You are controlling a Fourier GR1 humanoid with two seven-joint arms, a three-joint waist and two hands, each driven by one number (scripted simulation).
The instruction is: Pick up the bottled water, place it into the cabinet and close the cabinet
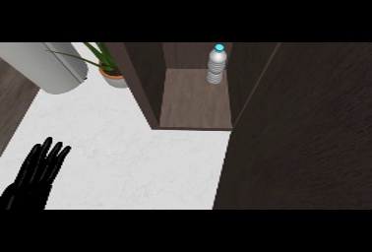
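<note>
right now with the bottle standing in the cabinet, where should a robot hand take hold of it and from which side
Probably round the ribbed middle of the bottled water, coming in through the open front of the cabinet. The bottle stands upright at the back of the shelf, with cabinet walls on both sides, so only the front is free. The left robot hand rests open at the lower left.

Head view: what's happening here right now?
The bottled water stands upright at the back of the cabinet, already inside and held by nothing. The cabinet door is still open, swung out at the view's right. The left hand rests open at the lower left over the white counter. The right hand is not in view. A potted plant stands left of the cabinet.
</note>
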